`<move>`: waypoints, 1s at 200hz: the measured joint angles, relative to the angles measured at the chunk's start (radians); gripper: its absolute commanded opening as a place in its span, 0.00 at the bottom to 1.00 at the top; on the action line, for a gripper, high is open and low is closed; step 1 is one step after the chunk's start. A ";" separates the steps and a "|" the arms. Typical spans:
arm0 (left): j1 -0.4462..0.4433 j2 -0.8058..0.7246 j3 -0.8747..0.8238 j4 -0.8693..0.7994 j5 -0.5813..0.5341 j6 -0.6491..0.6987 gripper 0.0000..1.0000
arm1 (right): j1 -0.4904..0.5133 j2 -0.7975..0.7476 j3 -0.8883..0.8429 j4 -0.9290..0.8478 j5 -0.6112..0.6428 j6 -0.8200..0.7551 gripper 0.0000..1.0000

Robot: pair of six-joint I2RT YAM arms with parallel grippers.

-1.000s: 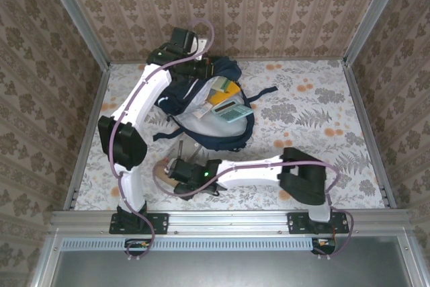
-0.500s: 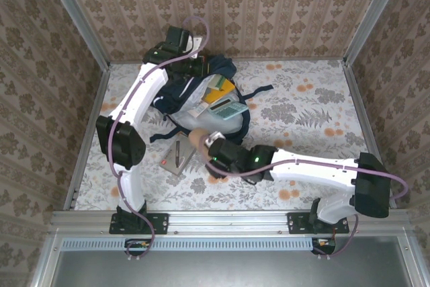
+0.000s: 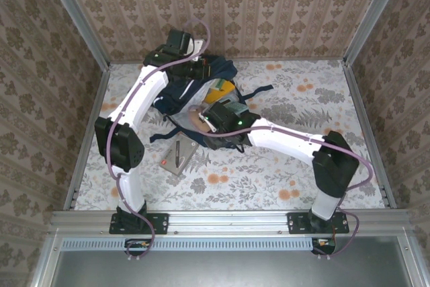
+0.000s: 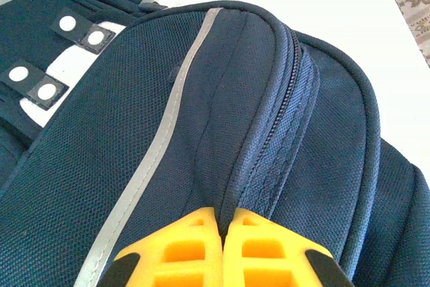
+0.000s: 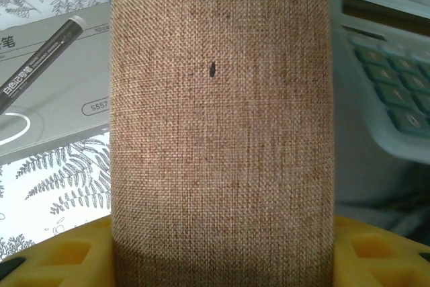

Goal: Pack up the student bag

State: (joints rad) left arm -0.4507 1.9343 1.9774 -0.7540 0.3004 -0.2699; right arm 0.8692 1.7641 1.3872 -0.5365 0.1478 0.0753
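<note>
Right gripper point(image 5: 218, 263) is clamped on a tan burlap case point(image 5: 218, 99) above the student bag point(image 4: 101, 152), whose zipper edge point(image 4: 282, 119) is pinched by the left gripper point(image 4: 222, 250), apparently to hold it open.

1. A bench point(image 3: 322, 99) is carrying a covering printed with grey fern fronds and orange blossoms on a pale ground.
2. A back wall point(image 3: 269, 11) is rising behind it, showing beige wallpaper with a repeating damask motif in vertical bands.
3. A left wall point(image 3: 33, 99) and a right wall point(image 3: 403, 85) are closing in the sides, wearing the same paper.
4. A left aluminium post point(image 3: 75, 15) and a right aluminium post point(image 3: 375, 11) are running up the rear corners.
5. A metal rail point(image 3: 228, 220) is bordering the near edge; a slotted strip point(image 3: 228, 242) and a dark grey panel point(image 3: 228, 267) are lying in front of it.
6. Soft, even light is falling over the surface, casting only faint shadows.
</note>
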 measured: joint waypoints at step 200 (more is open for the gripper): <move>-0.028 -0.004 -0.011 0.005 -0.002 -0.008 0.00 | -0.093 0.344 0.366 -0.164 -0.084 -0.206 0.81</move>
State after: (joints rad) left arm -0.4789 1.9305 1.9667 -0.7494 0.2989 -0.2783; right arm 0.7757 2.1078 1.7535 -0.7006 0.0643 -0.1310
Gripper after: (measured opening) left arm 0.045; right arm 0.762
